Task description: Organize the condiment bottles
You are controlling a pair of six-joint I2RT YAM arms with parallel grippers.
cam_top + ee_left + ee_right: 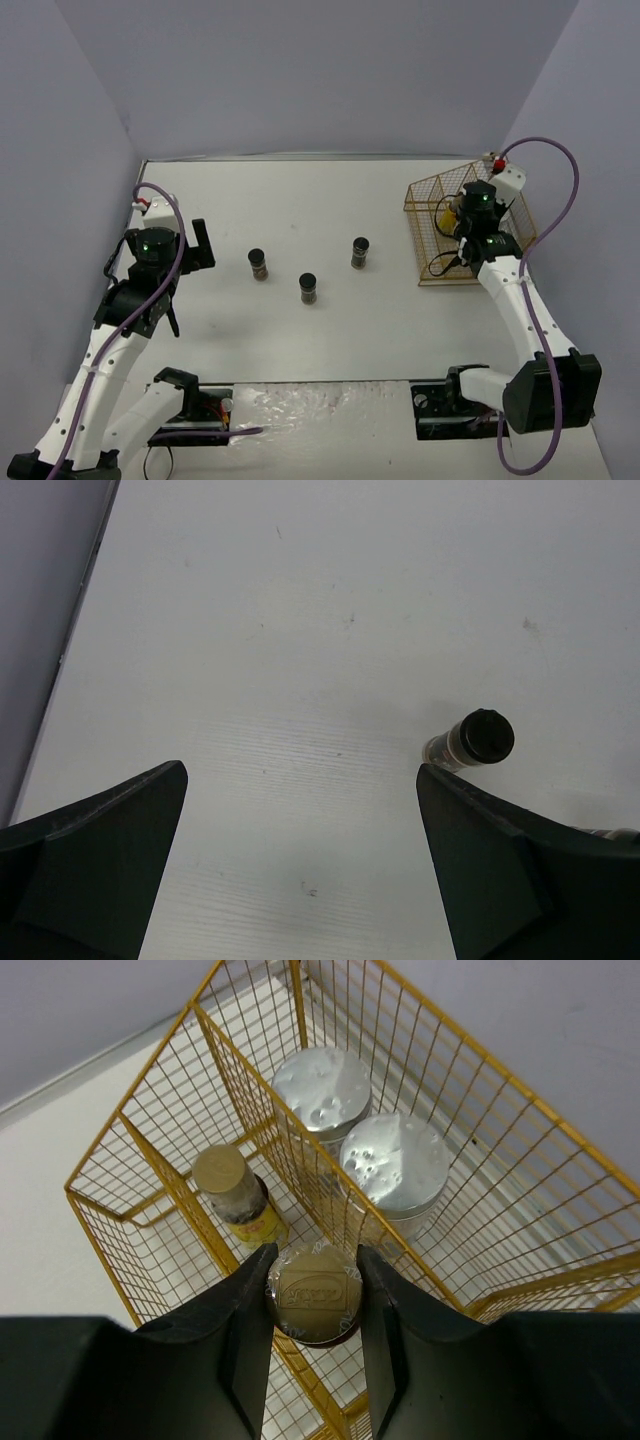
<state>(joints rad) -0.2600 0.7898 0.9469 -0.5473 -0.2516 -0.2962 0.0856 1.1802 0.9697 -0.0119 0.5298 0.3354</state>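
Note:
Three short dark black-capped bottles (258,264) (308,288) (360,252) stand on the white table. My left gripper (300,770) hangs open over bare table, and one black-capped bottle (480,738) stands just beyond its right fingertip. My right gripper (313,1290) is shut on the tan cap of a slim yellow bottle (313,1298) inside the gold wire basket (92,1155). Its lower part is hidden. Another slim yellow bottle (235,1195) stands in the same compartment. Two silver-lidded jars (322,1090) (395,1160) fill the compartment beside it.
The wire basket (425,190) stands at the table's back right, close to the right wall. A wire divider (250,1090) splits it lengthwise. The left wall (40,630) runs near my left gripper (160,255).

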